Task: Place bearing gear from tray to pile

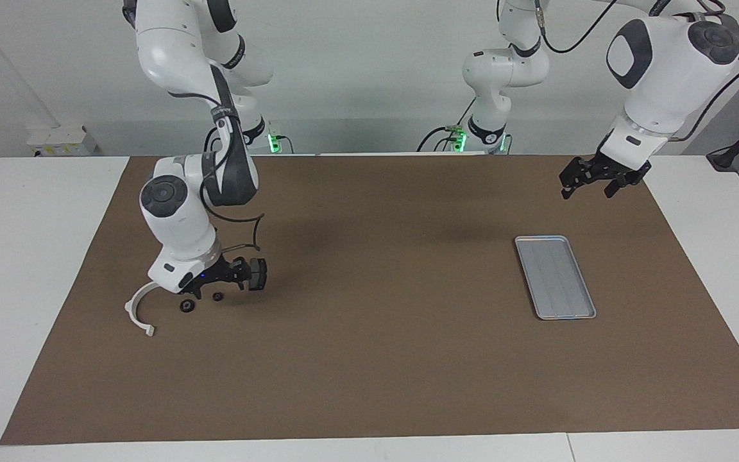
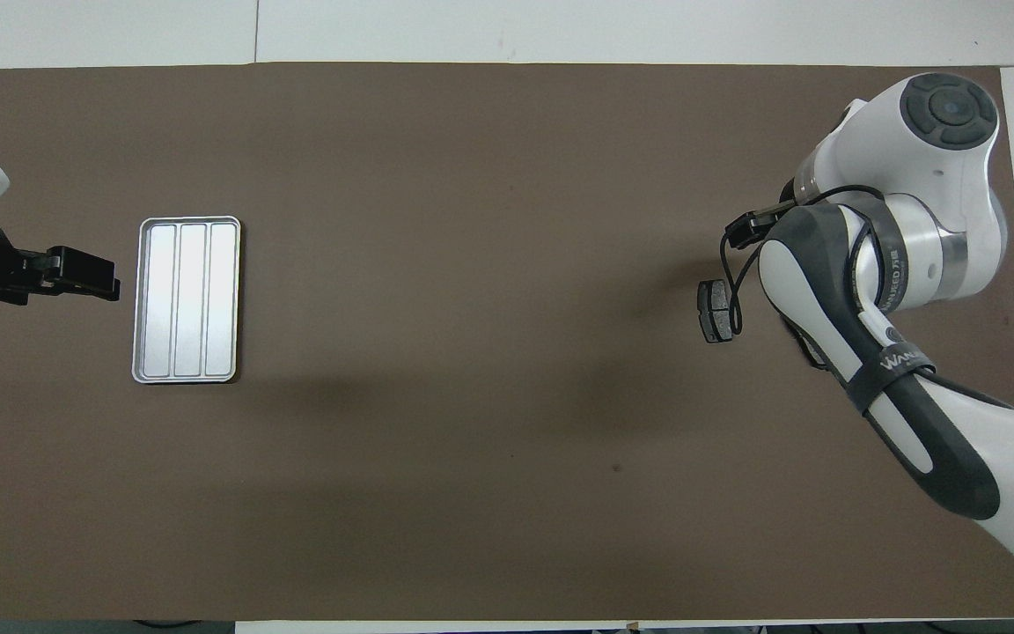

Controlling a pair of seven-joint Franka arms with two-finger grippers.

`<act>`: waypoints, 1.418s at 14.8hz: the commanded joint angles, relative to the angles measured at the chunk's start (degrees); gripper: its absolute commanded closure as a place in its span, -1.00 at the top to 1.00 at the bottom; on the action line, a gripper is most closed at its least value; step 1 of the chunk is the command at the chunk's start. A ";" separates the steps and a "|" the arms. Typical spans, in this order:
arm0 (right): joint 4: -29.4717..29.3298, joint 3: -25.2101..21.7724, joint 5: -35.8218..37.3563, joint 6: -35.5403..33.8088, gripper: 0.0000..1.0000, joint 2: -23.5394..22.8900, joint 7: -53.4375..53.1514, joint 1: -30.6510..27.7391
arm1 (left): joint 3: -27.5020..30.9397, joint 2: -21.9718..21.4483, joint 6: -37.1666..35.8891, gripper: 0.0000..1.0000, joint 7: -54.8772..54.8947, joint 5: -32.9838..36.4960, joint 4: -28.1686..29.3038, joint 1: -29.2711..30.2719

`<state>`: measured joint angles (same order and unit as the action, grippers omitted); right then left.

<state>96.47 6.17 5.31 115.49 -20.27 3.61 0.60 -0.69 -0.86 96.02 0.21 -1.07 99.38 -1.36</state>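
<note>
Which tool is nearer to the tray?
The left. The left tool hangs just off the tray, toward the left arm's end of the table. The right tool is at the other end, low over the white half-ring and small dark parts.

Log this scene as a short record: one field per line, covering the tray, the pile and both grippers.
tray: flat on the brown mat, toward the left arm's end, nothing in it
pile: white half-ring and two small black round parts on the mat, toward the right arm's end
right gripper: low over the pile, beside a dark pad
left gripper: raised, waiting by the tray, holding nothing
</note>
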 commanded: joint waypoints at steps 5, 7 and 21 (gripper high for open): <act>-5.50 -0.19 -0.38 -7.74 1.00 6.98 -3.34 -1.30 | 0.51 0.25 0.22 1.00 0.40 1.15 -0.68 -0.84; -5.50 -0.28 -0.38 -10.53 1.00 10.23 -3.52 -1.74 | 0.51 0.33 0.22 1.00 0.40 1.15 -0.77 -0.84; -0.57 0.07 -3.81 -21.80 1.00 24.05 -2.91 -3.50 | 0.51 0.33 0.39 1.00 0.32 1.15 -0.77 -0.84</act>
<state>96.05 5.79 2.59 93.44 3.28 0.96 -2.61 -0.69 -0.86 96.05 0.21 -1.07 99.32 -1.36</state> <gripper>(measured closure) 0.000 0.000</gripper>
